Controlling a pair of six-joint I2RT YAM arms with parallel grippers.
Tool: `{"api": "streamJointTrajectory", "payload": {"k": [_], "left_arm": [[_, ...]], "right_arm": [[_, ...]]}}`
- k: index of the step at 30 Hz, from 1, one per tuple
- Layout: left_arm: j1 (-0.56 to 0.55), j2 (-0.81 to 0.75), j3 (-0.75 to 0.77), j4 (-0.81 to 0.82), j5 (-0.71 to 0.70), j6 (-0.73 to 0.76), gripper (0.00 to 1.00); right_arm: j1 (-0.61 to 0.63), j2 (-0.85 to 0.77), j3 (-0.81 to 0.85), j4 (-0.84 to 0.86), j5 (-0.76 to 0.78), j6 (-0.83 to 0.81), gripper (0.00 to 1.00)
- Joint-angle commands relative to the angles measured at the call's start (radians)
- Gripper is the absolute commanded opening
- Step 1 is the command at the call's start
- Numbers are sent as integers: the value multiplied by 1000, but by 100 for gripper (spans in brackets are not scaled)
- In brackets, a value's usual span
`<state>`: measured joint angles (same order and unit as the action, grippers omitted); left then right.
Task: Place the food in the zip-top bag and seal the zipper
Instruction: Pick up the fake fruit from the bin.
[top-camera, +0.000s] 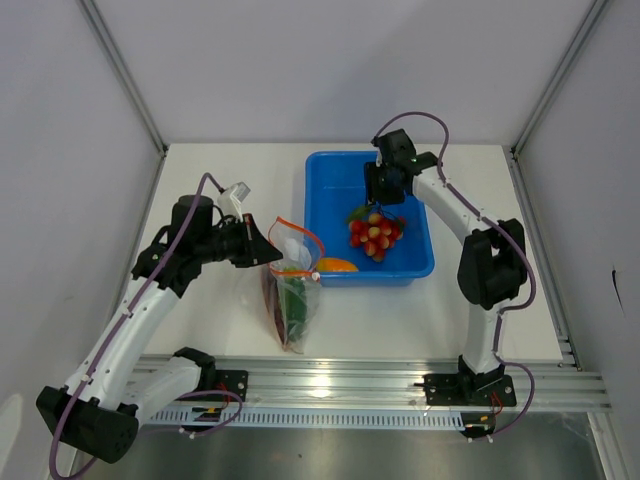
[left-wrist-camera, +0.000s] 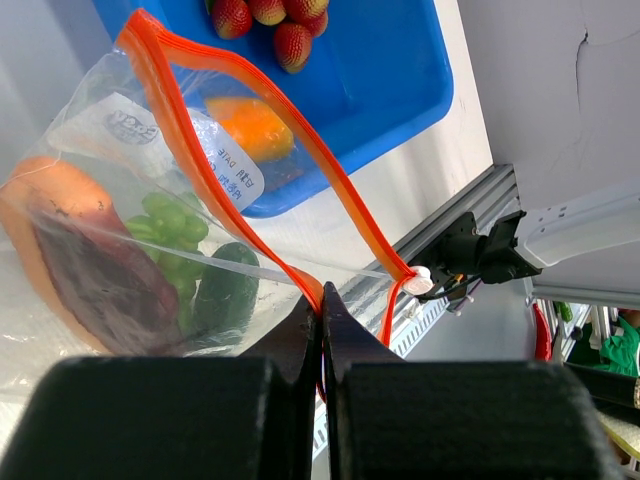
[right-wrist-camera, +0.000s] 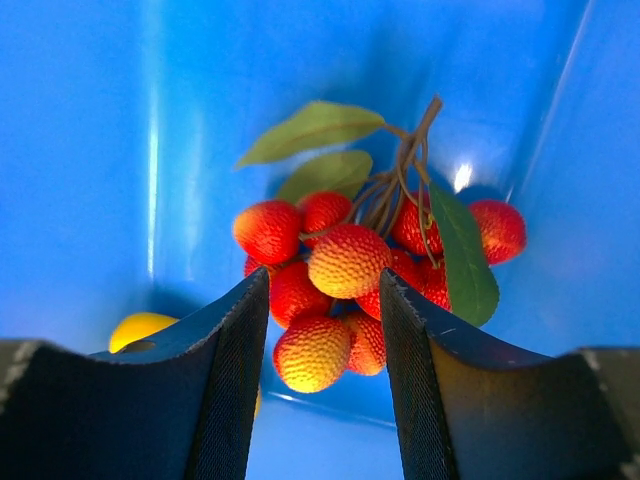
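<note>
1. Centrally in the top view, the zip-top bag (top-camera: 292, 300) sits just left of the blue bin (top-camera: 330, 170), holding cucumber (left-wrist-camera: 225, 285) and meat slice (left-wrist-camera: 95, 275).
2. Left gripper (left-wrist-camera: 322, 310) is clamped on the zipper (left-wrist-camera: 148, 28).
3. Right gripper (right-wrist-camera: 322, 285), jaws apart, hovers over the red fruits (right-wrist-camera: 340, 260) in the bin.

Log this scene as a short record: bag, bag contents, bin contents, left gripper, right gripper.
bag: zip-top bag, mouth open, beside the blue bin
in bag: cucumber, meat slice, green grape bunch
in bin: red fruit cluster, orange-yellow piece
left gripper: shut on the zipper
right gripper: open, over the red fruit cluster
</note>
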<state>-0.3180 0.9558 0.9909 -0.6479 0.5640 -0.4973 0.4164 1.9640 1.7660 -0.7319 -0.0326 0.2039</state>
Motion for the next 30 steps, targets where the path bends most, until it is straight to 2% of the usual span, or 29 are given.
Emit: {"api": "streamJointTrajectory", "payload": {"k": [1, 19, 23, 26, 27, 30], "left_arm": [[5, -8, 8, 45, 33, -4, 1], [5, -5, 11, 42, 33, -1, 1], [4, -3, 9, 44, 34, -3, 1], [5, -3, 8, 44, 33, -3, 1], [5, -2, 9, 44, 31, -3, 1], [5, 0, 6, 42, 33, -1, 1]], "right_arm": [[-5, 27, 3, -49, -12, 20, 51], [-4, 118, -59, 5, 19, 14, 52], [-4, 121, -59, 22, 28, 8, 49], [-4, 119, -53, 25, 33, 5, 41], [-4, 116, -54, 25, 33, 5, 26], [-2, 98, -57, 22, 30, 11, 3]]}}
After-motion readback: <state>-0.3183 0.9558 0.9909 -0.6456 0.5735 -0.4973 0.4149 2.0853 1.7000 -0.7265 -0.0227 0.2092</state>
